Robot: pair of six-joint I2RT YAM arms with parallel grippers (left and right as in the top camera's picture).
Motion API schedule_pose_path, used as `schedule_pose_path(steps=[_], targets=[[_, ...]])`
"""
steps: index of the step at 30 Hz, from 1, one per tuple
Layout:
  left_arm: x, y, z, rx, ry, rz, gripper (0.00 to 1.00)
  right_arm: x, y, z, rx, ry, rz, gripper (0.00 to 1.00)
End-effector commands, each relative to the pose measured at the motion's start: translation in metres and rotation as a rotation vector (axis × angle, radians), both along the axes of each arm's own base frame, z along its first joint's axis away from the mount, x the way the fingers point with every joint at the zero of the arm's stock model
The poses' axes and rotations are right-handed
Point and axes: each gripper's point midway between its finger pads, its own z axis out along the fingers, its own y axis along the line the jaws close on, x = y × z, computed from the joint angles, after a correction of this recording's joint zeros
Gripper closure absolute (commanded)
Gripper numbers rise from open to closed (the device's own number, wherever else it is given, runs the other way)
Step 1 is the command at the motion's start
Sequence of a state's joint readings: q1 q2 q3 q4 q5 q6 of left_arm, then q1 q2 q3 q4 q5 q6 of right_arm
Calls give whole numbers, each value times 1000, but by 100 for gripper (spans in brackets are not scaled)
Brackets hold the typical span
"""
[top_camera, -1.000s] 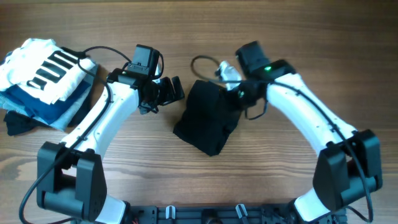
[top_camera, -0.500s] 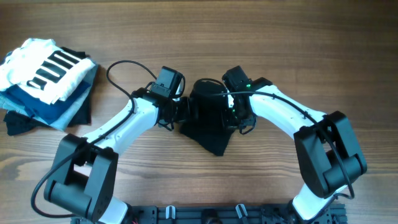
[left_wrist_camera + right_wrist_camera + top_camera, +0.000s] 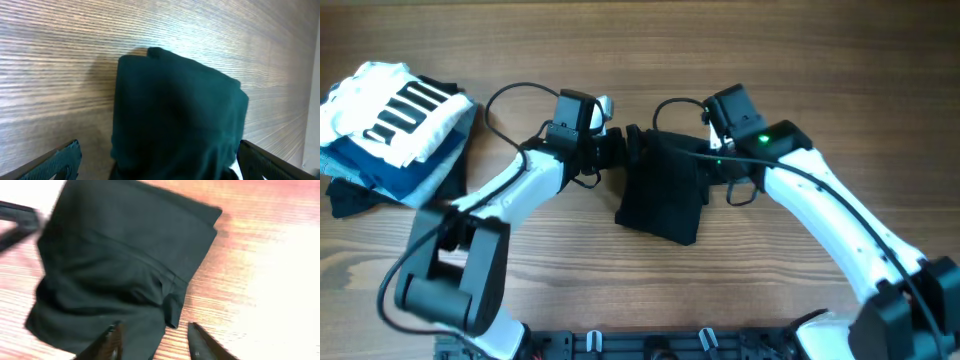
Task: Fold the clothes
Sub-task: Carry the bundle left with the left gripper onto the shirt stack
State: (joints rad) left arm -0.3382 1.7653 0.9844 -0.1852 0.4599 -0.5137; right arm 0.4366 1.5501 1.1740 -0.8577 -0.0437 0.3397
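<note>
The left gripper's fingers [image 3: 61,161] stood wide apart, one at each lower corner of the left wrist view, with the black shirt [image 3: 660,190] filling most of the gap between them. The cloth reached the right-hand finger and fell short of the other. The left gripper [image 3: 159,152] was therefore open around the shirt's far left corner, not pinching it. The right gripper's fingers [image 3: 114,340] were also apart, and a folded corner of the shirt lay between them, nearer the left-hand finger, with bare wood beside the other. That view was blurred, yet the gap across the right gripper [image 3: 156,337] was plain.

The overhead camera showed both grippers at once: they flanked the shirt's far edge, the left one at its left corner and the right one at its right corner. The right wrist view alone showed a stitched hem running across the cloth. The shirt lay as a compact, roughly rectangular bundle, its near edge slanting.

Well to the left of the shirt, a white garment with black stripes [image 3: 398,110] sat on top of blue folded garments [image 3: 405,172]. The wooden table [image 3: 800,60] lay bare beyond the shirt, in front of it and to its right
</note>
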Motion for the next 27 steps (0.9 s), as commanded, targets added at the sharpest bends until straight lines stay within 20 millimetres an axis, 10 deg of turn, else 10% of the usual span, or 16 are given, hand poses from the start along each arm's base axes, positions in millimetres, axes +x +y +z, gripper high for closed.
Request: schedule_pose_path(steps=[1, 6, 9, 12, 13, 19, 27], targets=[[0, -12, -23, -57, 40, -48, 0, 6, -3, 19, 4, -56, -11, 55], [-21, -45, -51, -192, 131, -177, 1, 2, -4, 17, -3, -40, -11, 55], [-32, -58, -51, -231, 146, -233, 20, 2, -4, 17, -3, -40, -11, 56], [-22, -58, -48, -228, 98, -224, 88, 0, -5, 16, -7, -31, -12, 61], [-16, -55, -45, -232, 80, -214, 96, 0, -5, 17, -7, -31, -13, 62], [10, -48, -17, -244, -26, -211, 96, 2, -19, 34, 7, -74, -62, 65], [80, 93, 117, -74, -350, 122, 96, 6, -64, 64, 26, -149, -181, 64]])
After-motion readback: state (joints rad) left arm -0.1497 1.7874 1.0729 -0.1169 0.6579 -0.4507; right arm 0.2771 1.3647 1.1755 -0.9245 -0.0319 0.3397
